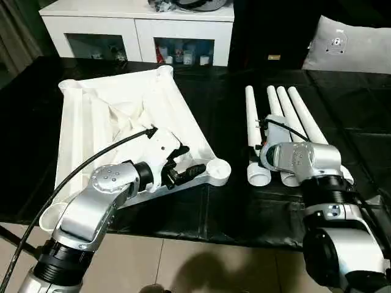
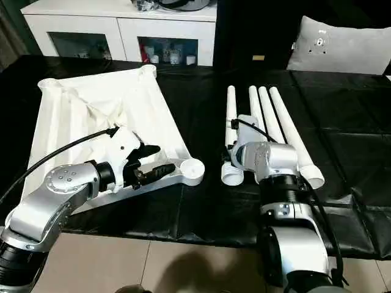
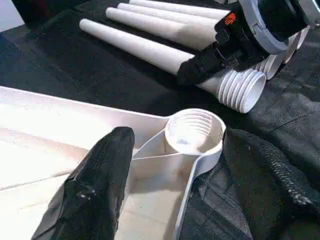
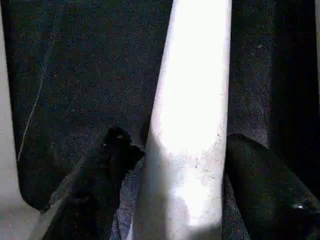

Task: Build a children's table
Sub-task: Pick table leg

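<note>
Item: small white plastic table top [image 1: 122, 122], ribbed underside up, on the black-covered desk [image 1: 232, 207]. It is judged light, stiff and slippery. Left hand [image 2: 149, 162] straddles its near rim beside a threaded corner socket [image 3: 194, 131], fingers apart, not clamped.

Item: four long tapered white plastic legs [image 1: 287, 116], side by side, right of the top. Right hand [image 3: 200, 70] straddles the leftmost leg [image 4: 192, 125], grip not confirmed. Best held near the threaded end.

Room: desk edge near; bare gap between top and legs.
</note>
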